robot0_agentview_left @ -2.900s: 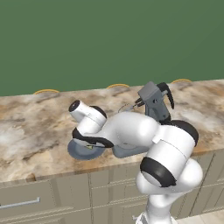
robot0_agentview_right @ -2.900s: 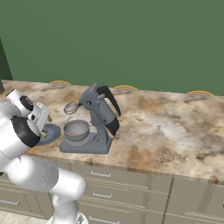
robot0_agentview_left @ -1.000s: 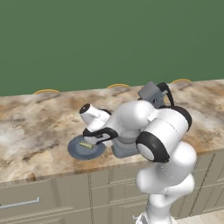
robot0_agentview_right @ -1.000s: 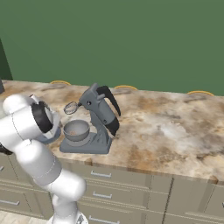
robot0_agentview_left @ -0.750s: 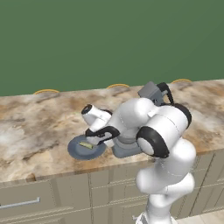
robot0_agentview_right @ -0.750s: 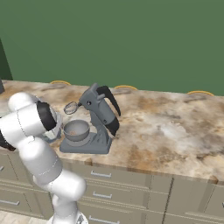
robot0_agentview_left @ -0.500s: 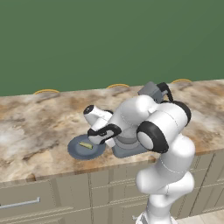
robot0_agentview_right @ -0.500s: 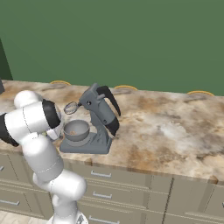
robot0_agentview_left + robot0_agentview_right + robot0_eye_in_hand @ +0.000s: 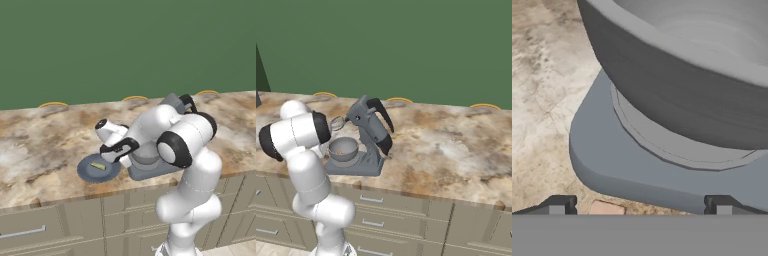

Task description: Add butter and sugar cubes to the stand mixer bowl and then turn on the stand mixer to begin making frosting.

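Observation:
The butter (image 9: 98, 165) lies on a blue-grey plate (image 9: 87, 172) left of the stand mixer (image 9: 370, 126), whose head is tilted up. The stand mixer bowl (image 9: 343, 149) sits on the mixer's base (image 9: 607, 160) with a small tan speck inside. My gripper (image 9: 639, 206) hangs low between plate and mixer, open and holding nothing, its fingertips (image 9: 560, 204) close to the base. The bowl's wall (image 9: 682, 95) looms just ahead. A small tan block, perhaps a sugar cube (image 9: 606, 207), rests on the counter between the fingertips. From the left base, my arm hides most of the mixer.
The marbled counter (image 9: 456, 145) stretches right of the mixer. A green wall stands behind it, with round yellow-rimmed shapes (image 9: 398, 100) at the counter's back edge. Cabinet drawers (image 9: 381, 205) run below the front edge.
My hand has shifted right from above the plate and lowered toward the mixer's base. The elbow swung with it. The butter stays on the plate and the gripper stays open.

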Tool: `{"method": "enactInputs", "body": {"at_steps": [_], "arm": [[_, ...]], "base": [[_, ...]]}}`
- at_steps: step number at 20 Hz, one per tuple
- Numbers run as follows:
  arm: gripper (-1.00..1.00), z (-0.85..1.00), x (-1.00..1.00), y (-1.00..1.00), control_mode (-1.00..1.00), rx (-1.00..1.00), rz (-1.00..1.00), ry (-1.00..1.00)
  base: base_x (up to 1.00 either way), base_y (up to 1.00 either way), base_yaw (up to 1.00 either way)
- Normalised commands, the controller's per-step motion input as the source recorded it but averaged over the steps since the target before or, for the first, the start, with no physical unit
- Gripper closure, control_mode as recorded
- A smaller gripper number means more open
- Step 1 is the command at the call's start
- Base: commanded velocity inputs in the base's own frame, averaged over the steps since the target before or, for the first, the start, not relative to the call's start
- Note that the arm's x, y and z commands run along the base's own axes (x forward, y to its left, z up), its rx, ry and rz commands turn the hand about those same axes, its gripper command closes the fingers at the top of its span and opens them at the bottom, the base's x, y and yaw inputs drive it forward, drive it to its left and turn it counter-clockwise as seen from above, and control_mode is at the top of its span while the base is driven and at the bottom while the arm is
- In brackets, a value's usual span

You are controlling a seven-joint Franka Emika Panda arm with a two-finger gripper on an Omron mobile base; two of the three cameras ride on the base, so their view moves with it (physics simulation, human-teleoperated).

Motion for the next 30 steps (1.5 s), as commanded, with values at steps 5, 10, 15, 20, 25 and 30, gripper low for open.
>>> {"method": "enactInputs", "body": {"at_steps": [5, 10, 15, 20, 25, 30], "arm": [[-1.00, -0.26, 0.06, 0.30, -1.00, 0.00, -0.06, 0.00], [-1.00, -0.28, 0.02, 0.37, -1.00, 0.00, -0.05, 0.00], [-1.00, -0.24, 0.00, 0.45, -1.00, 0.00, -0.05, 0.00], [-1.00, -0.24, 0.01, 0.43, -1.00, 0.00, -0.05, 0.00], [-1.00, -0.22, 0.07, 0.19, -1.00, 0.00, -0.06, 0.00], [-1.00, -0.06, 0.01, 0.00, -1.00, 0.00, -0.06, 0.00]], "base": [[0.00, 0.00, 0.00], [0.00, 0.00, 0.00], [0.00, 0.00, 0.00], [0.00, 0.00, 0.00], [0.00, 0.00, 0.00], [0.00, 0.00, 0.00]]}}
